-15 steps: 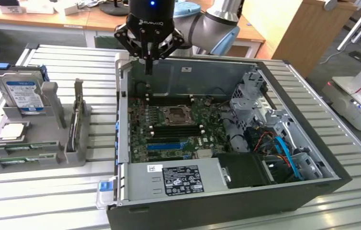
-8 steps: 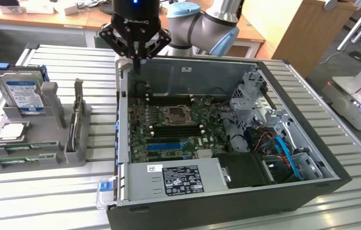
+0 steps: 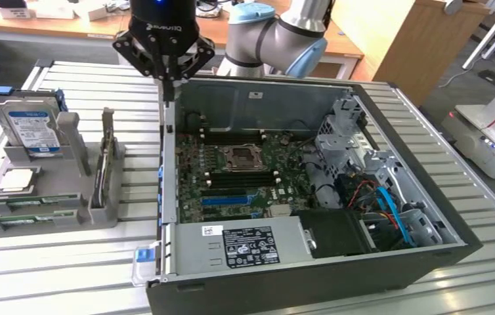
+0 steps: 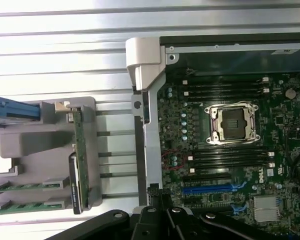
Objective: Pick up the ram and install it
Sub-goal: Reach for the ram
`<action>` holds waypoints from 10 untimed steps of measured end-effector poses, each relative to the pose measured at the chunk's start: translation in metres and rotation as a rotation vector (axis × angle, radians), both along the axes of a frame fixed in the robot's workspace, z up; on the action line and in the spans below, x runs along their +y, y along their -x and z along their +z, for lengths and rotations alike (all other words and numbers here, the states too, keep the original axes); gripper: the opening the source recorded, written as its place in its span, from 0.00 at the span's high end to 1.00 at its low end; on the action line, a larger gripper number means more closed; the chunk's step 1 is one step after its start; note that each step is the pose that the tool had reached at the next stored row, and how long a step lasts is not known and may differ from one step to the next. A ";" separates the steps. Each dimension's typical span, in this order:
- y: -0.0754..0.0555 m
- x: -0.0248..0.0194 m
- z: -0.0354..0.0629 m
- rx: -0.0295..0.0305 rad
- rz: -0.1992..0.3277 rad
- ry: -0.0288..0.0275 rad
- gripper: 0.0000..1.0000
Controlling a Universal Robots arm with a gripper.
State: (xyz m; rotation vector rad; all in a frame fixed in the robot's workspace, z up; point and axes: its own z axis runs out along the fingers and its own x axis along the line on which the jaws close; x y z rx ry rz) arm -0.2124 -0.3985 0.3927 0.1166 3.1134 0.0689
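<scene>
Slatted metal table (image 3: 55, 275) under everything. On it I see the open PC case (image 3: 300, 292) lying on its side, its interior facing up. The grey-and-blue arm (image 3: 274, 33) comes in from behind the case. Inside the case is the green motherboard (image 3: 230, 180), and a silver power supply (image 3: 239, 246) with a label sits at the near end. To the exterior view's left of the case, close by but not touching, is a grey holder (image 3: 98, 210).

The hard drive (image 3: 33, 125) stands upright at the holder's far end. The gripper (image 3: 169, 82) hangs over the case's far corner on the exterior view's left, above the wall. Its fingers are pressed together to a point and I see nothing in them.

The ram (image 3: 106, 154) is in the holder, two green sticks in the slots at the near end, well apart from the gripper. The wrist view shows it as two thin green strips. The square CPU chip (image 3: 17, 178) lies flat in the holder, and the two green sticks (image 3: 33, 202) lie in the slots in front of it. The CPU socket (image 3: 245, 156) is mid-board, with black memory slots (image 3: 239, 176) alongside it.
</scene>
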 end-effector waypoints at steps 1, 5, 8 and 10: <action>0.003 0.0000 0.0000 0.0000 0.000 0.0000 0.89; 0.017 0.0001 -0.0002 0.0000 0.000 0.0001 0.89; 0.028 0.0002 -0.0004 -0.0001 0.000 0.0000 0.89; 0.036 0.0002 -0.0004 -0.0001 0.000 0.0001 0.89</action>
